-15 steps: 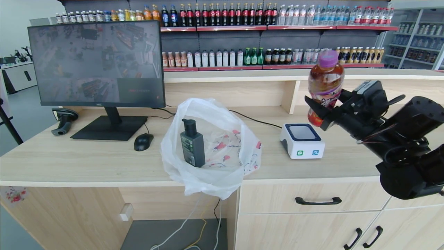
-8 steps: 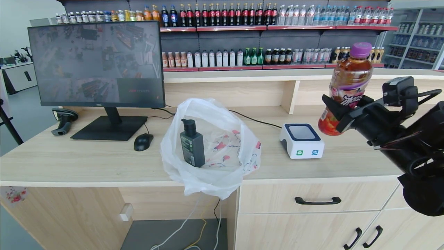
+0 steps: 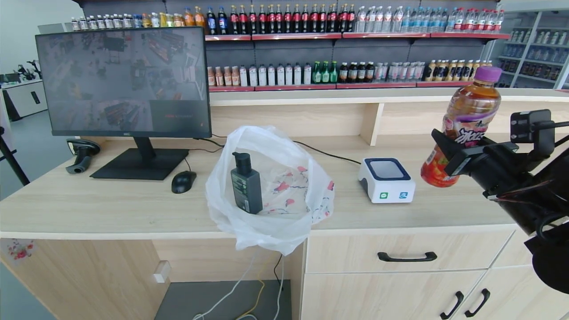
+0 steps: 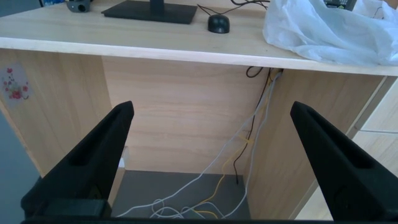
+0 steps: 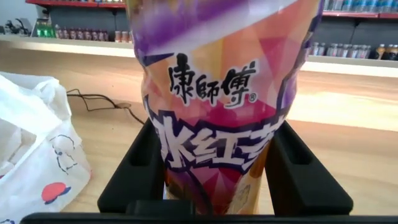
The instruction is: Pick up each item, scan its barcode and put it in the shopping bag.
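Now the right tool (image 3: 450, 153) pinches a full tea bottle (image 3: 466, 118) by its labelled middle, slightly tilted, above the table's (image 3: 111, 200) right end near the scanner (image 3: 386, 180). Likely heavy, stiff, slick plastic; a mid-body hold suits. The left tool (image 4: 211, 143) hangs spread.

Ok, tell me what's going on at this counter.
The right gripper holds a purple-capped drink bottle, tilted, in the air to the right of the white scanner on the counter. The shopping bag stands open on the counter with a dark pump bottle already inside. The left gripper hangs open, low in front of the counter.
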Controlling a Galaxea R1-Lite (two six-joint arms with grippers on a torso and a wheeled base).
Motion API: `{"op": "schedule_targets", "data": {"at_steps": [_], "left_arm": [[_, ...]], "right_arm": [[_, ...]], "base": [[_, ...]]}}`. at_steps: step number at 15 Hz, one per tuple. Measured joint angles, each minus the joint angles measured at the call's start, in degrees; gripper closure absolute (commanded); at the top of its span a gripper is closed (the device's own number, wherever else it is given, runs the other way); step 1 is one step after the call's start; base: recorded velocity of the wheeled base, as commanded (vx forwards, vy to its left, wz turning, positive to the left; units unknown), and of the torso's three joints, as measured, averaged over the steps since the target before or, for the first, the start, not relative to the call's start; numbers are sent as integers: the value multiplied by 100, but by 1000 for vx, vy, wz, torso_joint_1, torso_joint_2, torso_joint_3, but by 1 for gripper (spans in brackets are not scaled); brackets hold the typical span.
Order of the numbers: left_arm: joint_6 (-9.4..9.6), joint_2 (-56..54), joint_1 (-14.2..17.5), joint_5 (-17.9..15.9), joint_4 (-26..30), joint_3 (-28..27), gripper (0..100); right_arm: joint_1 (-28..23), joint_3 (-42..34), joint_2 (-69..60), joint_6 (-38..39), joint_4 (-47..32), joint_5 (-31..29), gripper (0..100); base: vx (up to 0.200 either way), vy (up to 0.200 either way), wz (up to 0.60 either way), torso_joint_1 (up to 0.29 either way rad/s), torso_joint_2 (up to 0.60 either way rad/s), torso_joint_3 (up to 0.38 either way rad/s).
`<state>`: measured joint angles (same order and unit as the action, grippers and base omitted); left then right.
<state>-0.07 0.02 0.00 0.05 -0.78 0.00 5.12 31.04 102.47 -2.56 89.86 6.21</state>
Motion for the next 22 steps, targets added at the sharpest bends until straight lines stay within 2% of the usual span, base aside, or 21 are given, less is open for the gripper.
{"op": "schedule_targets", "data": {"at_steps": [5,11,22], "left_arm": [[2,0,0,2,0,0,0],[-2,0,0,2,5,0,0],[5,0,0,2,2,0,0]], "right_arm": [[-28,-45,-55,194,50,-13,100],[-171,-74,-138,263,0,-7,100],[-85,-102,-197,266,13,-11,100]], "base": [[-40,0,0,3,2,-1],[0,200,0,9,9,2],[0,0,0,0,0,0]]}}
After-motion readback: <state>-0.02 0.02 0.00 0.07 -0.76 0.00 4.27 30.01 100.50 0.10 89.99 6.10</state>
